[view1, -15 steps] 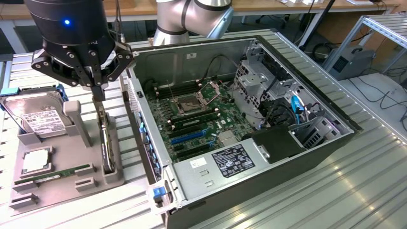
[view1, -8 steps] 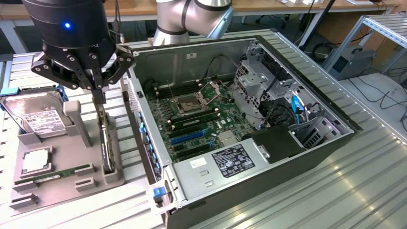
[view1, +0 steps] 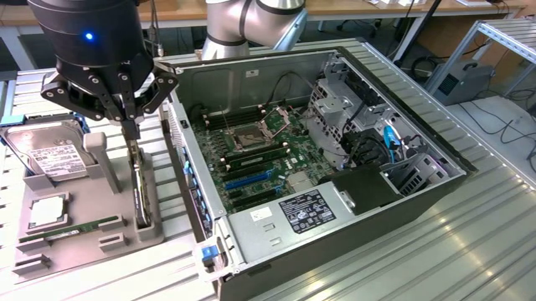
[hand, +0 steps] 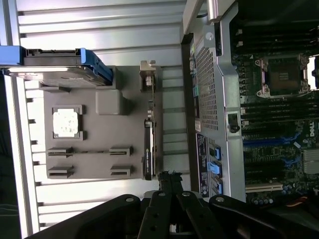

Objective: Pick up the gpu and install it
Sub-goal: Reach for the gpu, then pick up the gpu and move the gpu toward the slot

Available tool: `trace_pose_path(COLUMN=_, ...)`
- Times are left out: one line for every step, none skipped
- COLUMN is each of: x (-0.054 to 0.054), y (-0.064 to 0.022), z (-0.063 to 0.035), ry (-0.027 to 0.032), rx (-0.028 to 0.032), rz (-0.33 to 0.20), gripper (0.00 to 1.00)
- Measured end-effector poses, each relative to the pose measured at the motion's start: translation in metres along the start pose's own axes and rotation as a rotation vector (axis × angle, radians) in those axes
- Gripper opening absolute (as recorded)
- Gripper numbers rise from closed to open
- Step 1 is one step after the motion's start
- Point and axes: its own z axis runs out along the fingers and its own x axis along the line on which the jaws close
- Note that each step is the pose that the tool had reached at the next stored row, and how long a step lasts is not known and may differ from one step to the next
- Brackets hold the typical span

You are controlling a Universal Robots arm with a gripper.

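Note:
The gpu [view1: 142,188] is a thin dark card standing on edge in a slot of the grey holder tray [view1: 75,244], on the exterior view's left. Its silver bracket end points toward the back. My gripper [view1: 130,133] hangs straight down above and beside the card's front part, fingers shut together, and I see nothing between them. In the wrist view the shut fingertips of the gripper [hand: 167,175] sit close beside one end of the gpu [hand: 148,149], which still rests in the tray [hand: 99,149].
The open computer case [view1: 402,194] lies to the exterior view's right of the tray, its motherboard [view1: 260,163] and blue slots exposed. The tray also carries a hard drive [view1: 50,153], a CPU [view1: 46,210] and a green RAM stick [view1: 71,227]. The case wall stands close to the gpu.

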Motion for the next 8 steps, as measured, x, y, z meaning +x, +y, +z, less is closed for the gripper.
trace_pose_path(x=0.0000, y=-0.0001, z=0.0000, ry=0.0000, rx=0.0000, rz=0.000, gripper=0.11)
trace_pose_path(x=0.0000, y=-0.0002, z=0.0000, ry=0.0000, rx=0.0000, rz=0.000, gripper=0.11)
trace_pose_path(x=0.0000, y=-0.0002, z=0.0000, ry=0.0000, rx=0.0000, rz=0.000, gripper=0.11)
trace_pose_path(x=0.0000, y=-0.0002, z=0.0000, ry=0.0000, rx=0.0000, rz=0.000, gripper=0.11)
trace_pose_path(x=0.0000, y=-0.0002, z=0.0000, ry=0.0000, rx=0.0000, rz=0.000, gripper=0.11)
trace_pose_path(x=0.0000, y=-0.0002, z=0.0000, ry=0.0000, rx=0.0000, rz=0.000, gripper=0.11)
trace_pose_path(x=0.0000, y=-0.0002, z=0.0000, ry=0.0000, rx=0.0000, rz=0.000, gripper=0.11)
trace_pose_path(x=0.0000, y=-0.0002, z=0.0000, ry=0.0000, rx=0.0000, rz=0.000, gripper=0.11)
